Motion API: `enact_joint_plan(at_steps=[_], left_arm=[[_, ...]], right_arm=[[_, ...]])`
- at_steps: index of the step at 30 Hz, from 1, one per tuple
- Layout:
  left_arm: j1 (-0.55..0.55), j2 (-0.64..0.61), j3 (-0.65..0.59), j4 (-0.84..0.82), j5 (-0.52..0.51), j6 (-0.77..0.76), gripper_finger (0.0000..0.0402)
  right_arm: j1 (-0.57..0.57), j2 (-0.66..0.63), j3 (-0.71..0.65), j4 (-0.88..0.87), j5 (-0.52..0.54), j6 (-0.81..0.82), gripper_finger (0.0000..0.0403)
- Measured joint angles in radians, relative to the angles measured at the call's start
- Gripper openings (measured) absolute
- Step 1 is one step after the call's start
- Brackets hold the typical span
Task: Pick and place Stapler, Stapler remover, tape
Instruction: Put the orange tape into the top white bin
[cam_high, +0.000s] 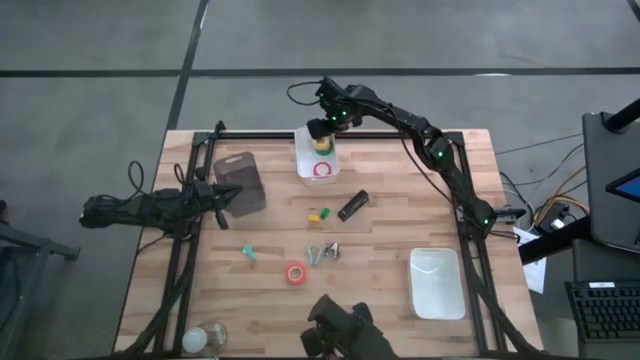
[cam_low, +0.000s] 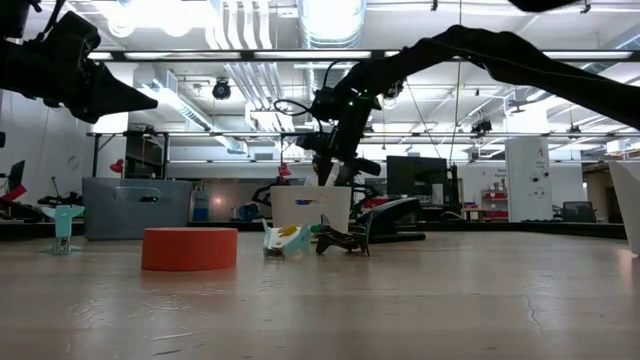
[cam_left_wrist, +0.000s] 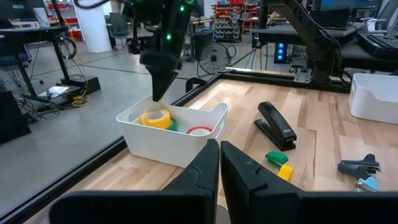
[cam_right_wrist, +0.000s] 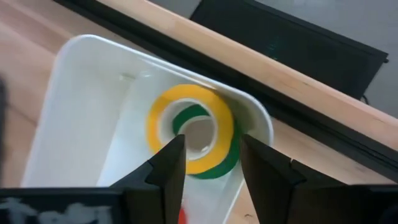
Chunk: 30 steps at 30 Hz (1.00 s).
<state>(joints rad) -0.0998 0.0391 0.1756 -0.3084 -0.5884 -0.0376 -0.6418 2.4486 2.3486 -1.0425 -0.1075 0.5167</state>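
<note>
My right gripper (cam_high: 322, 132) is open and hangs over the far end of a small white bin (cam_high: 305, 165) at the table's far middle. In the right wrist view its fingers (cam_right_wrist: 166, 168) point down above a yellow tape roll (cam_right_wrist: 163, 112), which lies flat on a green roll (cam_right_wrist: 229, 155). A red roll (cam_high: 321, 170) lies in the bin's near end. A second red roll (cam_high: 295, 273) lies flat on the table near the front. The black stapler (cam_high: 352, 205) lies right of centre. The stapler remover (cam_high: 322, 252) lies beside the loose red roll. My left gripper (cam_high: 228, 196) waits at the left, shut.
A small green-and-yellow piece (cam_high: 319, 214) lies left of the stapler, and a teal piece (cam_high: 248, 253) lies left of the loose red roll. A dark box (cam_high: 240, 182) stands by my left gripper. A white tray (cam_high: 437, 282) sits near right. A clear round object (cam_high: 205, 337) is at the near left corner.
</note>
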Motion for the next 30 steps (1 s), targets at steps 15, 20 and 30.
enact_joint_plan(at_steps=[15, 20, 30], left_arm=[[0.000, 0.000, 0.000, 0.000, 0.000, 0.000, 0.0021], [0.000, 0.000, 0.000, 0.000, 0.000, 0.000, 0.0019], [0.000, 0.000, 0.000, 0.000, 0.000, 0.000, 0.0020]], right_arm=[[0.109, -0.102, 0.001, 0.000, -0.110, -0.023, 0.0122], [0.217, -0.112, 0.002, -0.001, -0.171, -0.117, 0.0118], [0.492, -0.100, 0.001, 0.016, -0.202, -0.369, 0.0124]])
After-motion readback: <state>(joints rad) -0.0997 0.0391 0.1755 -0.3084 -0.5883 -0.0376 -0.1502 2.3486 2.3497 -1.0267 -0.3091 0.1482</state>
